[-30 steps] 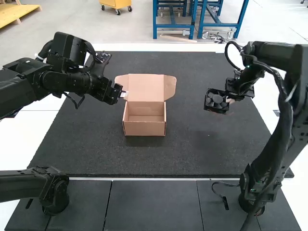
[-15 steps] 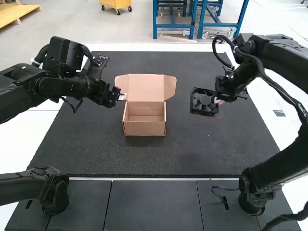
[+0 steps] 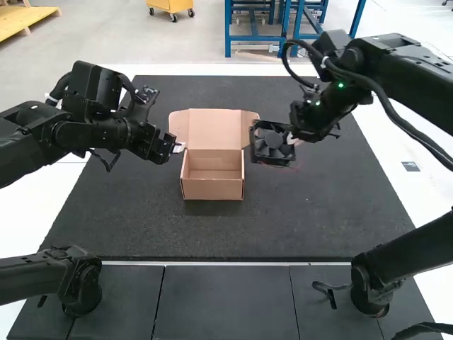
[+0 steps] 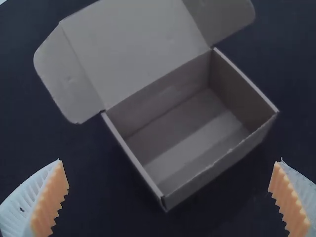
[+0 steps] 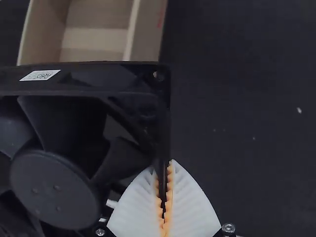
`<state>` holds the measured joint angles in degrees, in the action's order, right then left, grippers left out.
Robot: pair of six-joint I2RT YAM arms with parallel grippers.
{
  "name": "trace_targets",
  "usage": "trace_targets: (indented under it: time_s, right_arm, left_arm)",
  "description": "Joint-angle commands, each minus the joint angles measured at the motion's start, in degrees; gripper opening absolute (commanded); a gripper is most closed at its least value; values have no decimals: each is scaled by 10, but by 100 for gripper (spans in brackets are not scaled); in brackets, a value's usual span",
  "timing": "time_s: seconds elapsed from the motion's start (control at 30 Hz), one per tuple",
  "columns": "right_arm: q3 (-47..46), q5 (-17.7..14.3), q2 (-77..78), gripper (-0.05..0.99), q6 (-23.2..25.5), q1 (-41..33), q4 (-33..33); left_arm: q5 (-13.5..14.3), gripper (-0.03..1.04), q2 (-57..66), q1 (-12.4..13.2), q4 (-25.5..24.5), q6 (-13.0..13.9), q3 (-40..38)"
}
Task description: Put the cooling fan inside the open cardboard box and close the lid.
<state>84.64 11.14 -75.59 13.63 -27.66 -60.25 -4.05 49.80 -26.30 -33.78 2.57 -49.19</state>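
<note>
The open cardboard box (image 3: 212, 177) stands mid-mat, its lid (image 3: 212, 127) folded back flat behind it, and its inside is bare (image 4: 187, 143). A black square cooling fan (image 3: 272, 144) hangs in the air just right of the box, beside the lid's right flap. My right gripper (image 3: 294, 139) is shut on the fan's frame edge; in the right wrist view its pads (image 5: 163, 197) pinch the fan (image 5: 74, 148), with the box (image 5: 94, 34) beyond. My left gripper (image 3: 175, 144) hovers at the box's left rear corner, open, its fingers (image 4: 49, 197) spread wide over the box.
A black foam mat (image 3: 318, 212) covers the table, with white table margins (image 3: 56, 184) left and right. The mat in front of the box and to its right is bare.
The right arm has carried the fan leftward from the mat's right side to just beside the box. The left gripper has barely shifted.
</note>
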Motion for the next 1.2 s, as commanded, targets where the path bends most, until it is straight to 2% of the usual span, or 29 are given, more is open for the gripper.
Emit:
trace_targets:
  time_s: [0.0, 0.27, 0.7, 1.07, 1.17]
  right_arm:
    - [28, -11, -24, -1, 35, -36, 10]
    - [54, -35, -92, -1, 49, -83, 42]
    - [110, -38, -181, -1, 73, -88, 91]
    - [149, -39, -247, -1, 88, -124, 105]
    - [153, -50, -264, -1, 88, -124, 110]
  left_arm:
    - [5, 96, -17, -2, 6, -2, -4]
    - [13, 96, -42, -2, -22, -2, -1]
    - [19, 96, -101, -2, -84, -2, 4]
    - [23, 96, -112, -2, -91, -2, 9]
    - [23, 96, -112, -2, -95, -2, 10]
